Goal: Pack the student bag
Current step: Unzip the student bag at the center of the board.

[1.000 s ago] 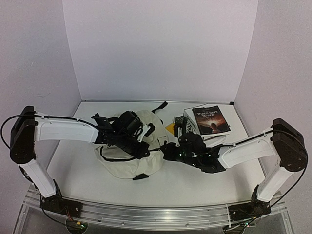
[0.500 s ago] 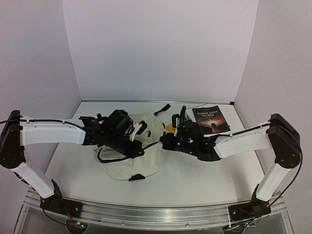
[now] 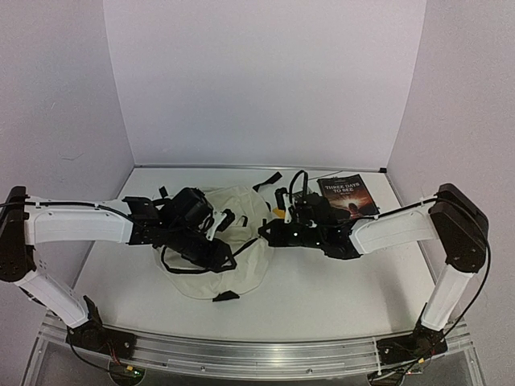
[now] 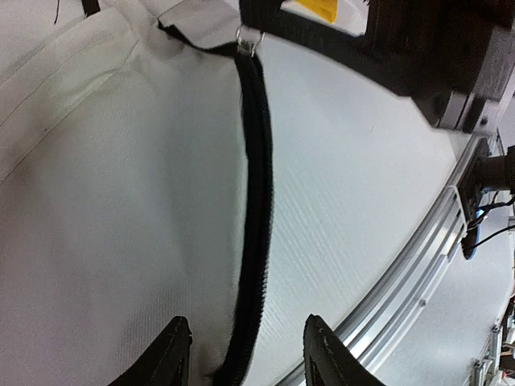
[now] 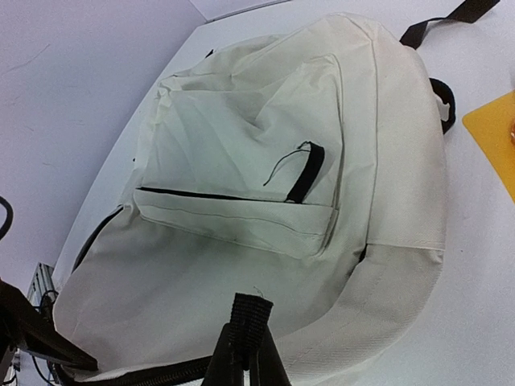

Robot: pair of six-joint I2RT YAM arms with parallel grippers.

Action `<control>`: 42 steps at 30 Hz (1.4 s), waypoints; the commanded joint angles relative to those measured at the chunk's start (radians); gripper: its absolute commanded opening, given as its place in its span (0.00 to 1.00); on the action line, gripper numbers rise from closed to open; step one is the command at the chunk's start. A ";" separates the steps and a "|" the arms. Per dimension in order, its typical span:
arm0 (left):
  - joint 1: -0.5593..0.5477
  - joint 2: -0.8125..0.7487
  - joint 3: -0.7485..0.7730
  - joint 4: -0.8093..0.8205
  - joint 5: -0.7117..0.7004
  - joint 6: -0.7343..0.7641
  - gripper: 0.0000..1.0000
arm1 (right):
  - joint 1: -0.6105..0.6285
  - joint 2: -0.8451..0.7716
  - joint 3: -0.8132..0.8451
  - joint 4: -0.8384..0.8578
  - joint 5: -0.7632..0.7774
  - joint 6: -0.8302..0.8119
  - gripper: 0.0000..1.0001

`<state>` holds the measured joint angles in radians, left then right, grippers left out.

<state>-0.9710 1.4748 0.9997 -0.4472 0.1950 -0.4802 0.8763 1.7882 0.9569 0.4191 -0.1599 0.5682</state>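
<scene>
Broadly, the white table (image 3: 338, 293) carries everything, and the student bag (image 3: 211, 277) lies flat on it left of centre, between my two arms, with its cream front face up. The wrist view shows its front pocket (image 5: 241, 153) with a thin black zip line and a small black loop (image 5: 304, 173) on it. Black straps trail from its far end towards the back wall.

A dark-covered book (image 3: 348, 198) sits at the far right of the table, well apart from the bag, with what looks like a stack under it. A yellow flat piece (image 5: 495, 133) lies on the table just beside the bag's right edge.

My left gripper (image 4: 245, 342) hangs over the bag's near side with its fingers spread wide. They grip nothing, and the black main zipper (image 4: 256, 161) runs up out of the gap between them, along a seam in the cream fabric.

My right gripper (image 5: 244, 338) is at the bag's right edge, fingers pinched tight together on a short black webbing tab (image 5: 251, 307) that stands up between them.

A small metal pull ring (image 4: 249, 36) sits at the zipper's far end, close by my right gripper.
</scene>
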 commanded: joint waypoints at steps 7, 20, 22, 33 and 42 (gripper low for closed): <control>0.088 0.153 0.187 0.082 0.096 -0.023 0.48 | 0.041 -0.001 -0.065 0.155 -0.051 0.032 0.00; 0.094 0.255 0.221 0.122 0.201 -0.036 0.42 | 0.044 -0.034 -0.089 0.159 -0.011 0.035 0.00; 0.095 0.258 0.221 0.123 0.194 -0.040 0.36 | 0.043 -0.038 -0.093 0.159 -0.008 0.036 0.00; 0.098 0.231 0.219 0.134 0.154 -0.059 0.10 | 0.044 -0.041 -0.107 0.158 0.018 0.047 0.00; 0.100 0.133 0.162 0.136 0.179 -0.035 0.00 | 0.043 -0.043 -0.104 0.068 0.276 0.131 0.00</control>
<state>-0.8764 1.7143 1.1731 -0.3396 0.3636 -0.5282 0.9154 1.7750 0.8455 0.5309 -0.0339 0.6552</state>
